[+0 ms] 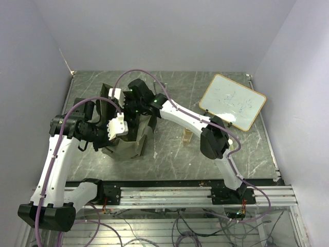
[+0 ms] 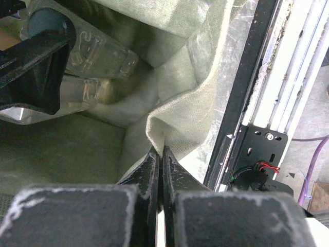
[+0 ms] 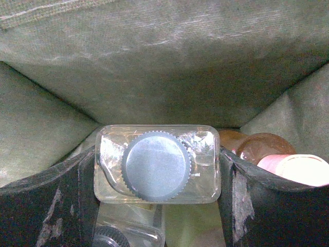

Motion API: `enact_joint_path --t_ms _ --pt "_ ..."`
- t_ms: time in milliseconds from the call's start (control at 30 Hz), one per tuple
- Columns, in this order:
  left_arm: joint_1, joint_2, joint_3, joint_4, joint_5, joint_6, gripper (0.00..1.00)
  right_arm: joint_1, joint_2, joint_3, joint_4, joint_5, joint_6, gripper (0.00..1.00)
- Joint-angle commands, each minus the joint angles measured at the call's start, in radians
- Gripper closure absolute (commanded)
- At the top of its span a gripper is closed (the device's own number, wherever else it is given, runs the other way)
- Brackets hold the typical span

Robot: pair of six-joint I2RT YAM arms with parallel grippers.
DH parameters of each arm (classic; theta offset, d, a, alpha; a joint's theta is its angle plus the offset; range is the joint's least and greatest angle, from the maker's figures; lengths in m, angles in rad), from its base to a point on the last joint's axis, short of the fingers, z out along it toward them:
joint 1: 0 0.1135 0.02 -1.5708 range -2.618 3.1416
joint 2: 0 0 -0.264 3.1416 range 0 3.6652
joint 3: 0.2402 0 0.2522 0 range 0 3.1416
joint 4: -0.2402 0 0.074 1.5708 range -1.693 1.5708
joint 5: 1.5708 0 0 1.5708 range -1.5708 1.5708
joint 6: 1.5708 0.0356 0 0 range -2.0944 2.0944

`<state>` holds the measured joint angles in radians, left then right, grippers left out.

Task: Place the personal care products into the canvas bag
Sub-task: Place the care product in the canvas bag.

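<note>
Two arms meet at the canvas bag point(image 1: 128, 141), which we find at about 9 o'clock from the middle of the grey table point(image 1: 175, 154) in the overhead view. On the left gripper point(image 2: 158, 152) we see the jaws pressed together, pinching the hem of the bag's rim, with the olive cloth folding up out of the tips towards 12 o'clock.

Down inside sits the right gripper point(image 3: 158, 177), and we look straight into the bag with it. Its two black fingers point(image 3: 46, 206) are clamped on a clear bottle point(image 3: 157, 163), one pad against each short side, the ribbed blue-grey cap facing the lens. At 3 o'clock of that bottle we spot two amber bottles point(image 3: 259, 146) low against the fabric wall. Just beside them, a pale pink cap point(image 3: 298, 172) peeks over the right-hand finger. At 6 o'clock, below the held bottle, a second clear bottle point(image 3: 128, 234) with a dark cap lies lower in the bag.

From the left wrist we catch clear plastic at 10 o'clock, deep in the bag, with the other arm's black finger across it. Out on the table, a whiteboard point(image 1: 234, 101) sits at 2 o'clock and a small wooden block point(image 1: 187, 135) lies near the centre, both well apart from the bag.
</note>
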<state>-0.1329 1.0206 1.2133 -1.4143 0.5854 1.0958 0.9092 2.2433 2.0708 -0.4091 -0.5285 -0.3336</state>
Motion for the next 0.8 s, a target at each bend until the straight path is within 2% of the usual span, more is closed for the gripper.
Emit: enact_joint_path --t_ms 0,433,767 --pt "-0.008 0.003 -0.024 0.007 -0.021 -0.005 0.93 0.019 0.015 0.022 0.08 0.016 -0.008 1.0" --pt "-0.008 0.017 -0.006 0.008 -0.03 0.009 0.93 0.042 0.023 0.081 0.072 0.059 0.102 1.0" --pt "-0.008 0.006 -0.012 0.003 -0.043 0.018 0.93 0.051 0.014 0.033 0.081 0.2 0.123 1.0"
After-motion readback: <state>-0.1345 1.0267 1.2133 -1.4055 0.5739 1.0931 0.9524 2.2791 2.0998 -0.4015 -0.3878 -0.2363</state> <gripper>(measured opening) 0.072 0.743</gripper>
